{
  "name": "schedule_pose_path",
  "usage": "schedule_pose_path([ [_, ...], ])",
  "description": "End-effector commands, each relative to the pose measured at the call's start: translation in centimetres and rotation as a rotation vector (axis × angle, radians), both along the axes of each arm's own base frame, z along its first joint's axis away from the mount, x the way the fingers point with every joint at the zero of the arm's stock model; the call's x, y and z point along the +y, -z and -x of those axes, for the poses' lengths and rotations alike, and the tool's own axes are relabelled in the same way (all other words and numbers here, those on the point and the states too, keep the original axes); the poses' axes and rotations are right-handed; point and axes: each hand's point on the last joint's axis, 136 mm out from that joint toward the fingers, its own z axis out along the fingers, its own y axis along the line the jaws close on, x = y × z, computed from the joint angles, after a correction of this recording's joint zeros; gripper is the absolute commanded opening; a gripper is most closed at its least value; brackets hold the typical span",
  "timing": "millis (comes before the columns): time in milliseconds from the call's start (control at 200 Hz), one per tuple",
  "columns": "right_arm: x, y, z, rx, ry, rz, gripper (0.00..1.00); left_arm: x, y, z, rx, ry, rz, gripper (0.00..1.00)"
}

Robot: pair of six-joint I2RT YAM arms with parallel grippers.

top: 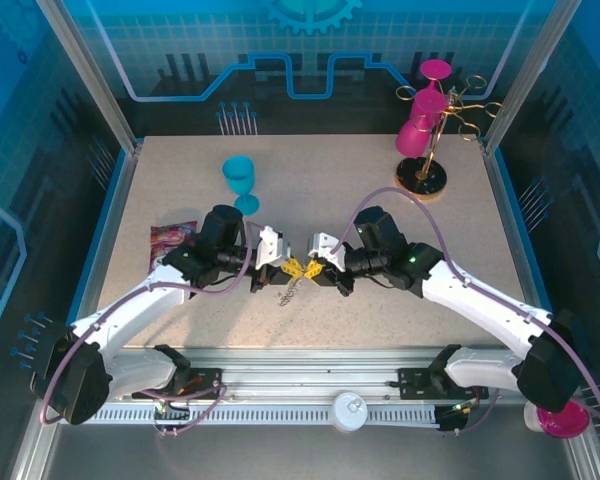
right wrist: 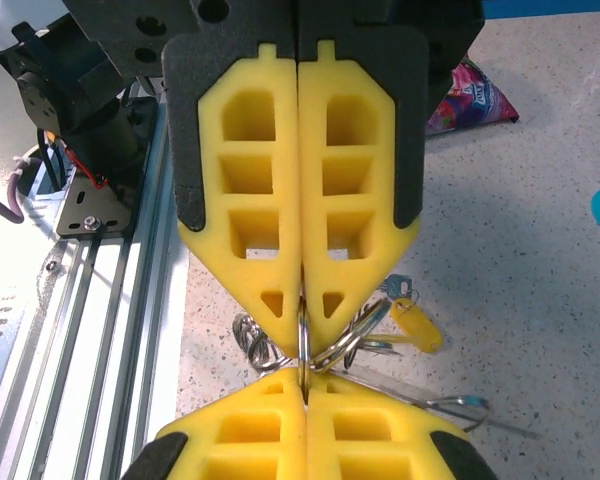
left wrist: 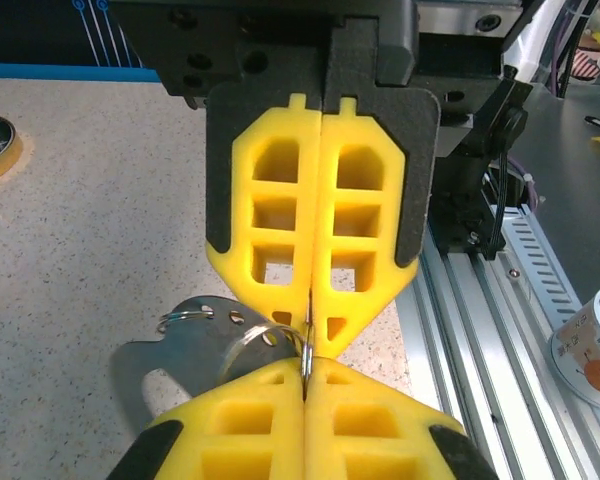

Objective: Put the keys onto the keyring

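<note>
Left pincer and right pincer meet tip to tip just above the middle of the counter. Both are closed, and both appear to pinch the same thin metal ring of the keyring, seen edge-on between the yellow pads. The keys, one with a yellow head, hang on the far side of that ring. A string of linked metal rings hangs below the pincers.

Risks:
- The ring is thin and held only at the pad tips. Any sideways pull by either arm could let it slip, and the whole bunch would fall to the counter.
- If the arms pull against each other, the ring may twist or bend.
- The pads hide the ring's split, so a key could miss the opening.

Containers: the blue goblet stands upright on the far left of the counter with nothing visible inside. The pink cups hang on the gold stand at the far right. The contents of the white cup by the near rail cannot be seen.
</note>
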Motion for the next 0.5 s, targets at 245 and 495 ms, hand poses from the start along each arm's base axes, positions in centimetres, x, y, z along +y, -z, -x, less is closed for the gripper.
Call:
schedule_pose_path([
  [245, -0.8, -4.2, 0.8, -0.172, 0.013, -0.259, 0.30, -0.4, -3.0, 0.9, 0.028, -0.020, 0.192, 0.00],
  [495, -1.0, -4.3, 0.7, -0.174, 0.029, -0.325, 0.29, -0.6, -3.7, 1.8, 0.058, 0.029, 0.278, 0.00],
])
